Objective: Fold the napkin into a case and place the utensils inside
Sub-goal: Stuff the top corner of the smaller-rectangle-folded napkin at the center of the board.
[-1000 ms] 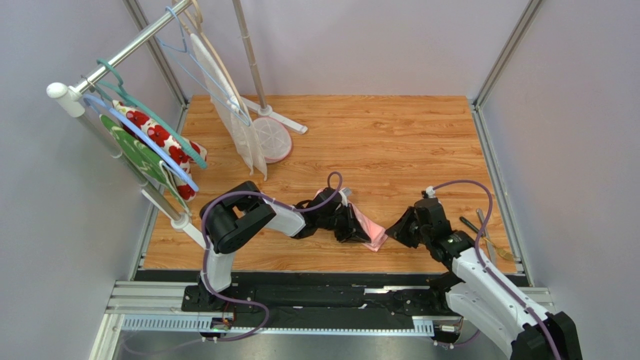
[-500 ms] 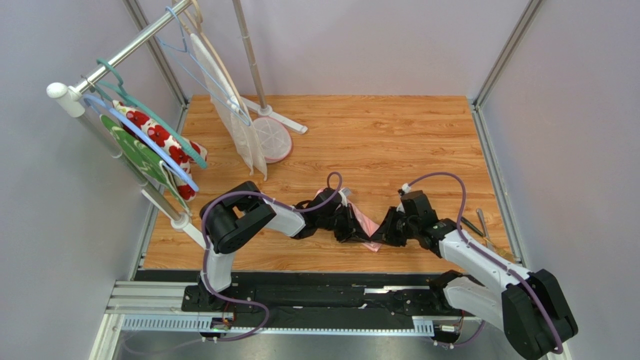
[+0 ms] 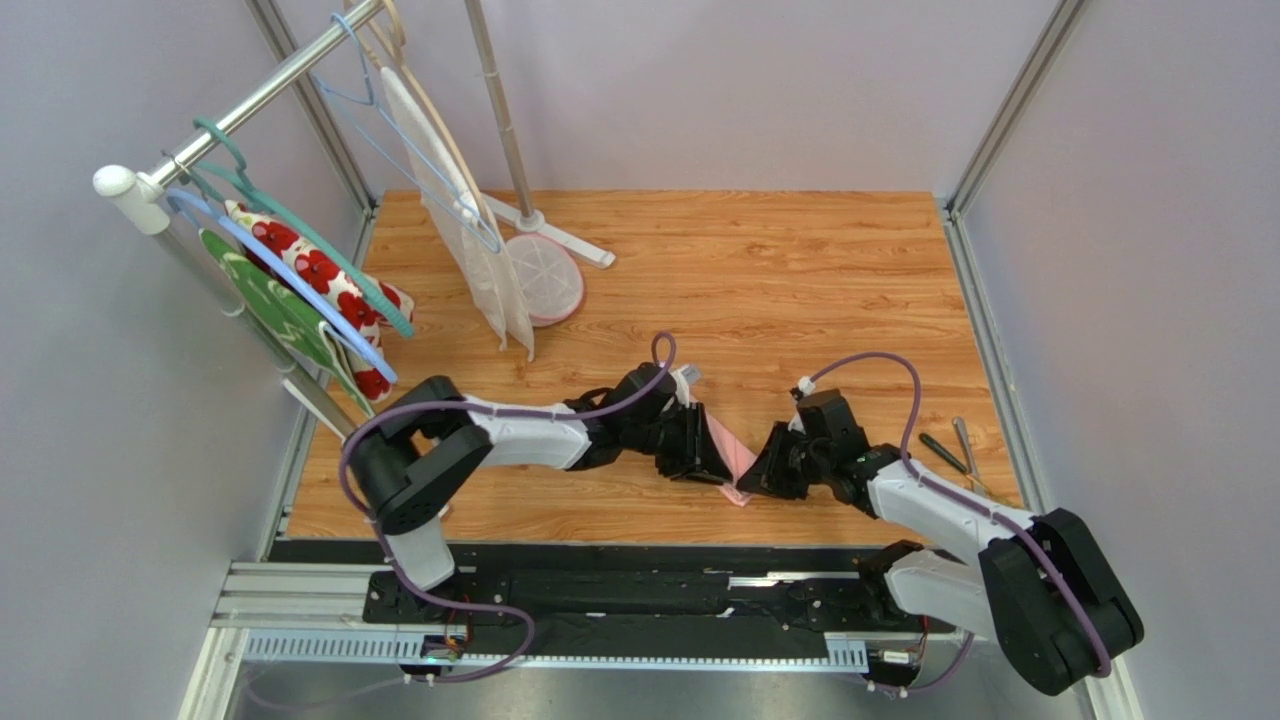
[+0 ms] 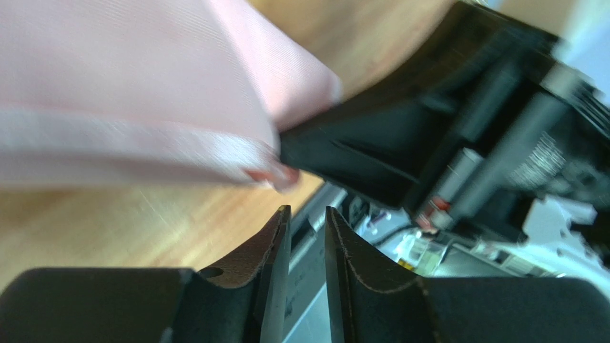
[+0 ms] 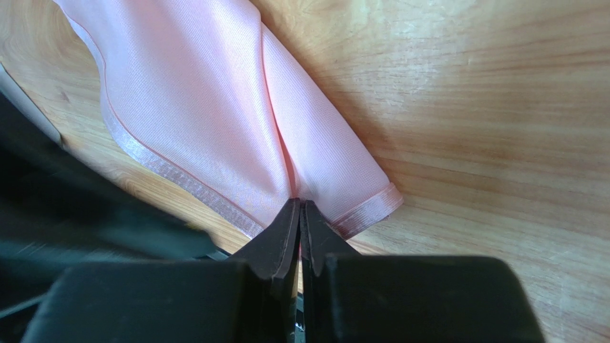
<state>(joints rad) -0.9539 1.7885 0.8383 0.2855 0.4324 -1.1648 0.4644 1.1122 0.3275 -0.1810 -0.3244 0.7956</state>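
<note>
Diagonally far-left to near-right lies the napkin [image 3: 729, 453], right end effector [image 5: 299, 207] pinching it, left end effector [image 4: 308, 214] parted.

- The napkin [image 5: 215, 121] is thin pink cloth, finely woven, with a faint sheen. Its hem towards 6 o'clock in the right wrist view is a glossier stitched band.
- The table [image 3: 812, 270] is wood-grain board, smooth and satin.
- The right gripper [image 5: 299, 211] has 2 fingers of smooth, matt black plastic.
- The left gripper [image 4: 306, 218] is matt black too, with brownish, rougher inner edges.
- The utensils [image 3: 962, 447], at 3 o'clock on the table, seem to be dull metal.
- The rack tube [image 3: 263, 93], at 10 o'clock, is bright smooth metal.
</note>
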